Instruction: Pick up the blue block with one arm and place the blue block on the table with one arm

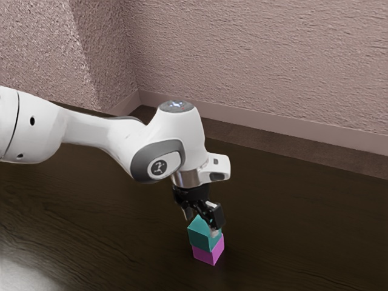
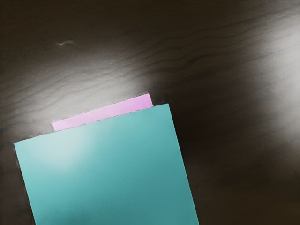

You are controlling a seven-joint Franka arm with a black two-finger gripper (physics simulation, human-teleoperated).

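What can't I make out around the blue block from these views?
- Pink block's top: exterior view, mostly covered by the blue block.
- Grip on the blue block: exterior view, the gripper and block hide the far side.
- Rest of the blue block's top: wrist view, cut off by the lower edge.

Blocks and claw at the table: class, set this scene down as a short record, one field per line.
upper block: teal block
lower block: magenta block
alignment: offset, a magenta strip peeking out from beneath the teal
claw: at the teal block
table: dark, wood-grained
background: textured wall
task status: teal block not yet on the table
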